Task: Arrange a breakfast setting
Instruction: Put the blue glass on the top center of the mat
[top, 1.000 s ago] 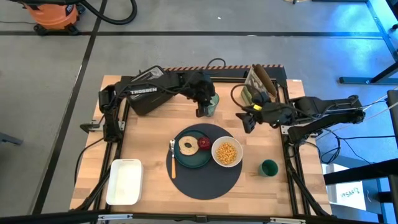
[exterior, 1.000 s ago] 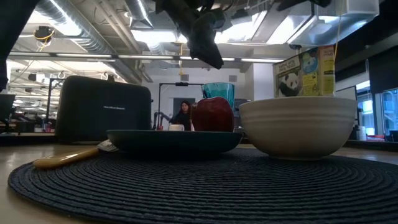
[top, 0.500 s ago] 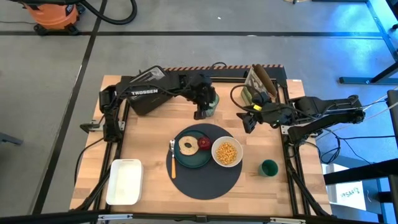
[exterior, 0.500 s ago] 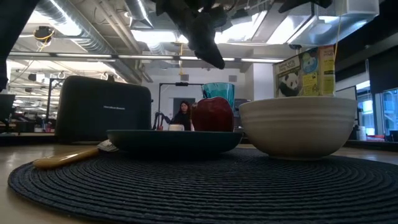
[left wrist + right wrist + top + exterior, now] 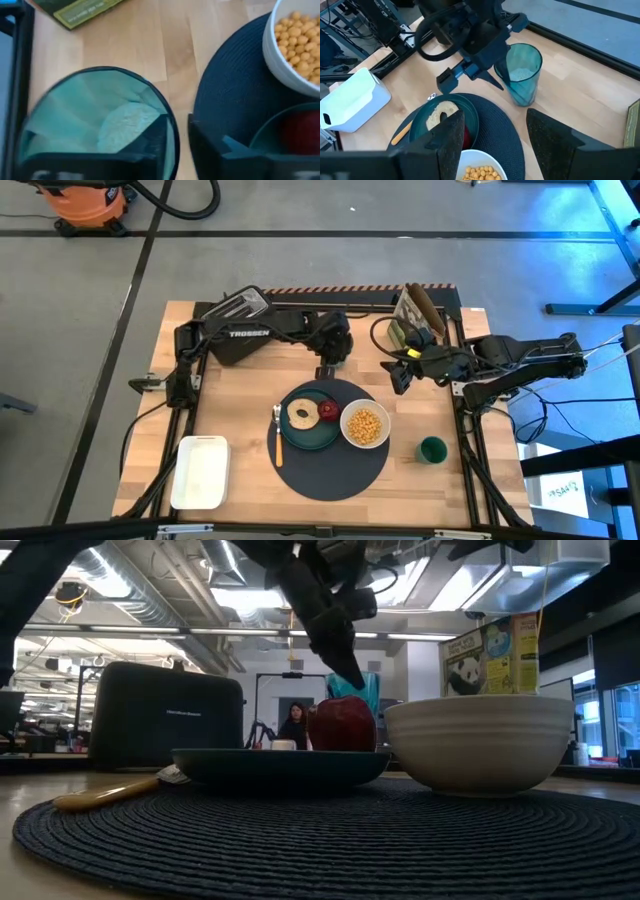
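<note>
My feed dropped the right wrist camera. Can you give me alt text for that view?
The left gripper straddles the rim of a green tumbler, one jaw inside, beside the round dark mat. On the mat sit a plate with a bagel and a bowl of yellow cereal; a white tray lies farther off.
</note>
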Robot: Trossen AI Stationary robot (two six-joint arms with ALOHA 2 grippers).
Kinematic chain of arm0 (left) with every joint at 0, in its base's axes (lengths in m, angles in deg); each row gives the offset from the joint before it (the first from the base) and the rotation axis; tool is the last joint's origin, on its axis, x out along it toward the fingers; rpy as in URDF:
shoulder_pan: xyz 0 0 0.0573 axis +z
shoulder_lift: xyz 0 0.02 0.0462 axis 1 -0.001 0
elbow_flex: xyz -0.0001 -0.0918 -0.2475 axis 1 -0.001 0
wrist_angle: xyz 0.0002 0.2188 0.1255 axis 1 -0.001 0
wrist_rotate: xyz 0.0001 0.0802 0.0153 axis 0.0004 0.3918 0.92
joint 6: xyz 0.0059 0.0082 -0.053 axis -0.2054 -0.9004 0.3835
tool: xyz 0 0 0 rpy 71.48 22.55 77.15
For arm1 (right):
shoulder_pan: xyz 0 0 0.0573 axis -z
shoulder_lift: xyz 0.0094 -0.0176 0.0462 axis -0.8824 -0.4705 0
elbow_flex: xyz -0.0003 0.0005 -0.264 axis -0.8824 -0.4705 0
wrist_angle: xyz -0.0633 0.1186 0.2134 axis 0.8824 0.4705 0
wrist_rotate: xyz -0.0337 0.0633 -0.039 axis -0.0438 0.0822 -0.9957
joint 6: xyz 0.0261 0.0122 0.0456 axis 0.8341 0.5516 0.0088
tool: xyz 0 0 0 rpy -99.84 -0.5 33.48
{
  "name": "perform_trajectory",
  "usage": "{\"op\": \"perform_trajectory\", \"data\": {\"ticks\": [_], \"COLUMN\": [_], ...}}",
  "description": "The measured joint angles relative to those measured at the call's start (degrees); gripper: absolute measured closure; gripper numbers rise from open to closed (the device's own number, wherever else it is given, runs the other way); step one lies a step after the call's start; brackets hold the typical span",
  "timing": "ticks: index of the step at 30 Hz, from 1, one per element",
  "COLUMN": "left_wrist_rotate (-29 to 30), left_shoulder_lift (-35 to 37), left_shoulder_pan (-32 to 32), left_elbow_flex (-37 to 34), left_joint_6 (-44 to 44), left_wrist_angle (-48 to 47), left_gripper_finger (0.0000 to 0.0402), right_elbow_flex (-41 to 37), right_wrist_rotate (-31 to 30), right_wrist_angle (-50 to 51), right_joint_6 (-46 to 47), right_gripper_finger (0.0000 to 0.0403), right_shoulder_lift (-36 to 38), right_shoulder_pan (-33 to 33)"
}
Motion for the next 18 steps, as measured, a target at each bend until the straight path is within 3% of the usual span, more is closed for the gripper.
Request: {"op": "perform_trajectory", "data": {"ticks": [4, 12, 18], "left_wrist_rotate": [1.08, 1.60, 1.79], "left_shoulder_lift": [0.02, 0.49, 0.63], "left_shoulder_pan": [-0.73, -1.62, -4.80], "left_elbow_flex": [0.00, 0.00, 2.75], "left_joint_6": [-1.34, -1.38, -4.09], "left_wrist_angle": [-0.14, -1.09, -6.96], "left_gripper_finger": [0.0387, 0.0390, 0.0395], "right_elbow_flex": [0.00, 0.00, 0.00], "right_wrist_rotate": [-0.01, -0.57, -0.71], "right_wrist_angle": [1.16, 1.57, 1.54], "right_joint_6": [-0.23, -0.44, -0.01], "right_gripper_finger": [0.0198, 0.0198, 0.0198], "right_shoulder_lift": [0.00, 0.00, 0.00], "right_shoulder_pan": [0.00, 0.00, 0.00]}}
